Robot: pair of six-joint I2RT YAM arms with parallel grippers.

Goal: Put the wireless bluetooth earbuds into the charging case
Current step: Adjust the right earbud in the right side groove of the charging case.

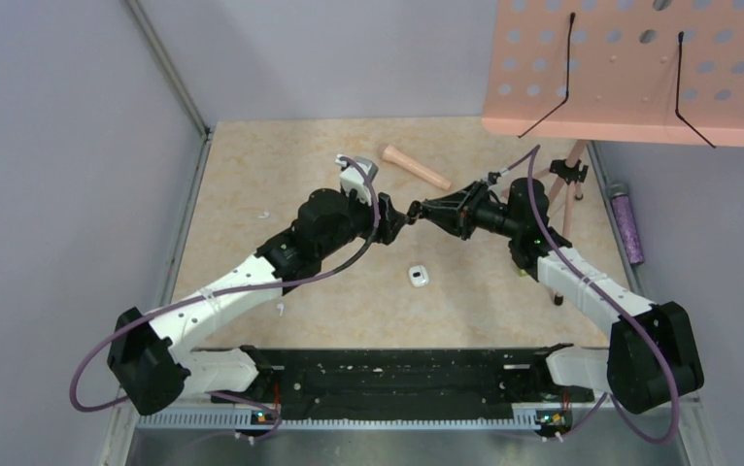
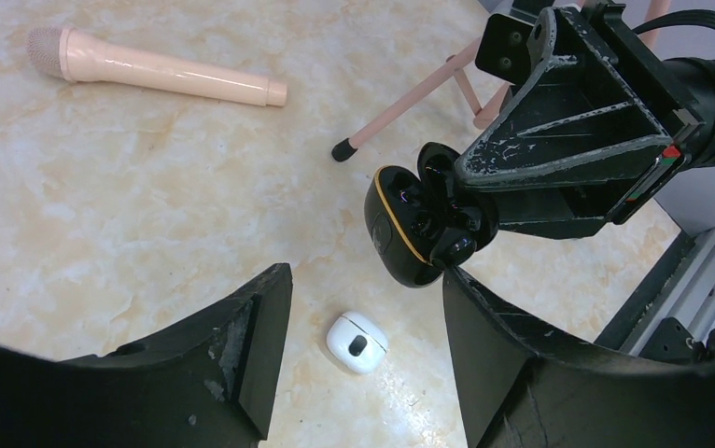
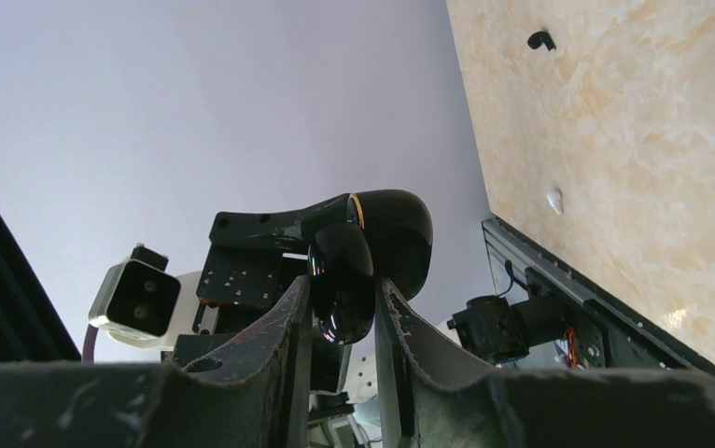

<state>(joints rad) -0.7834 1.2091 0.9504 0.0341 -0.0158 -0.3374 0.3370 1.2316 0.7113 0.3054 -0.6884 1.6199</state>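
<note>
My right gripper (image 1: pixel 419 208) is shut on the hinged lid of an open, glossy black charging case (image 2: pixel 408 233) with an orange seam, held up in the air above the table's middle. In the right wrist view the lid (image 3: pixel 340 285) is pinched between the two fingers. The left gripper (image 2: pixel 363 280) is open just to the left of the case, its right fingertip at the case's lower edge, nothing between its fingers. A small white case (image 1: pixel 419 276) lies shut on the table below. One tiny white earbud (image 1: pixel 280 310) lies near the front left, and another white bit (image 1: pixel 264 215) sits further back.
A pink microphone (image 1: pixel 415 166) lies at the back of the table. A pink perforated music stand (image 1: pixel 630 68) stands at the back right with thin legs (image 2: pixel 400 103) reaching onto the table. A purple cylinder (image 1: pixel 626 223) lies along the right wall. A black rail (image 1: pixel 397 374) runs along the near edge.
</note>
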